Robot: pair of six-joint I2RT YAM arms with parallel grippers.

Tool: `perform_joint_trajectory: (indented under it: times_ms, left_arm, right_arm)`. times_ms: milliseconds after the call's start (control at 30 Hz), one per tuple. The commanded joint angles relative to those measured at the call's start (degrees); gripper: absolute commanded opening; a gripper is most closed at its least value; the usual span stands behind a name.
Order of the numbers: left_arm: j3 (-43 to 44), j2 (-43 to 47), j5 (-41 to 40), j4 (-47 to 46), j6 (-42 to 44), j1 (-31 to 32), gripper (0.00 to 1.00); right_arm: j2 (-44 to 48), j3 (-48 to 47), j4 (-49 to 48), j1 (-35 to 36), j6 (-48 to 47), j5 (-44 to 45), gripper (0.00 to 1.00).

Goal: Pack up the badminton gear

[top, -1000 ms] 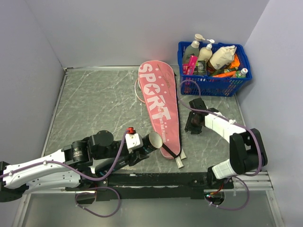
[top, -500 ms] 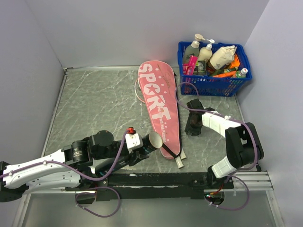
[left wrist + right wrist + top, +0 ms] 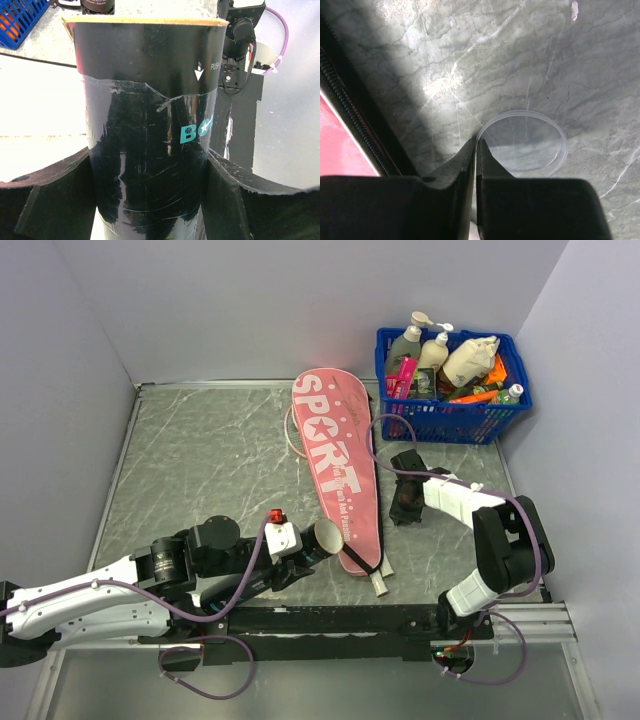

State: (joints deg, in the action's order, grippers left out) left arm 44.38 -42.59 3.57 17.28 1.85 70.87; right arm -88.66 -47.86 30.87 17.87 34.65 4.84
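One black tube [image 3: 150, 150] is gripped by the left fingers [image 3: 45, 200]; right fingers [image 3: 420, 200] are closed, touching one clear lid [image 3: 525, 145].

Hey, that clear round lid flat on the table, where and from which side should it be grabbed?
I'd pinch the clear lid by its thin rim, one jaw inside, one outside, from straight above: it lies flat on the table, leaving nothing else to catch.

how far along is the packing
Not done yet: cover looks filled, but a racket still lies under it. In hand: left fingers hold the tube, right fingers only touch the clear lid by its rim on the table. Left: pack that racket, cap the tube; no shuttlecocks visible.
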Motion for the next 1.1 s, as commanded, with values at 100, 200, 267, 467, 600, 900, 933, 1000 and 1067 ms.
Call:
perform_joint_trajectory:
  times_ms: [100,200,267,467,600,900,933,1000,1067]
  left_arm:
    - [2.64,0.14,-0.41,-2.25,-0.53,0.32,0.01]
    - [2.64,-0.3,-0.41,-2.25,-0.53,0.32,0.01]
    - [2.55,-0.48,-0.5,-2.25,-0.53,0.32,0.01]
    - [2.38,-1.71,-0.41,-2.42,-0.7,0.32,0.01]
    - [2.38,-3.02,2.04,-2.6,-0.7,0.32,0.01]
    - [2.55,-7.68,5.56,-3.21,-1.06,0.76,0.01]
    - [2.55,-8.38,5.83,-3.22,-0.97,0.85,0.01]
    - [2.64,-9.0,6.36,-3.22,-0.97,1.28,0.01]
    - [2.64,-9.53,6.88,-3.39,-0.88,1.64,0.01]
  right_arm:
    - [0.94,-0.48,0.06,0.68,0.42,1.31,0.0]
    - [3.48,-0.92,1.99,1.82,0.41,2.8,0.0]
    - [5.51,-1.27,4.0,2.78,0.15,3.33,0.0]
    - [20.44,-2.42,8.76,5.86,-3.27,-0.44,0.0]
    - [33.07,-5.57,13.58,8.32,-6.17,-5.88,0.0]
    - [51.47,-11.11,16.68,12.01,-9.16,-27.15,0.0]
    - [52.27,-11.64,16.94,12.19,-9.34,-28.91,0.0]
    - [53.68,-12.79,17.03,12.36,-9.69,-34.09,0.0]
    - [54.47,-13.58,17.38,12.54,-9.96,-37.69,0.0]
